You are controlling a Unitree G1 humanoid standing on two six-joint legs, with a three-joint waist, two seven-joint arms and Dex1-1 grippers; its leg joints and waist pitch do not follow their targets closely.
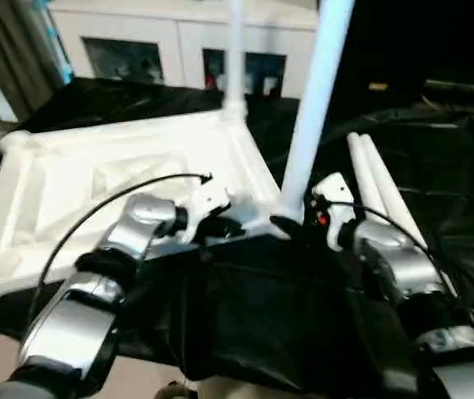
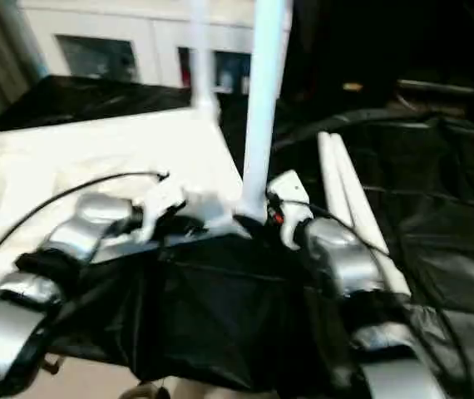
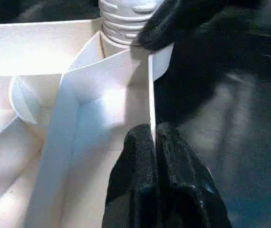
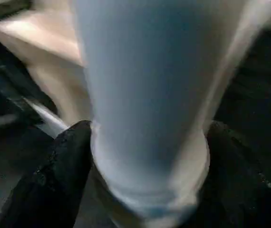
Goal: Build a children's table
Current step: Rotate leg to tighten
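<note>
Keep your left gripper pinched shut on the upturned white ribbed plastic tabletop's thin wall; your right gripper straddles the long white tubular leg standing in the near corner socket, touching both sides; twist squarely.

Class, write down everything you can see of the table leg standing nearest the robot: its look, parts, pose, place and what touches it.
The nearest leg is a long, smooth white tube that looks like plastic. It stands nearly upright, leaning slightly, in the near corner socket of the upturned table top, its top out of frame. Its base widens into a ribbed collar. The right gripper straddles that base, a black finger on either side. The left gripper pinches the top's thin rim wall close beside it.
</note>
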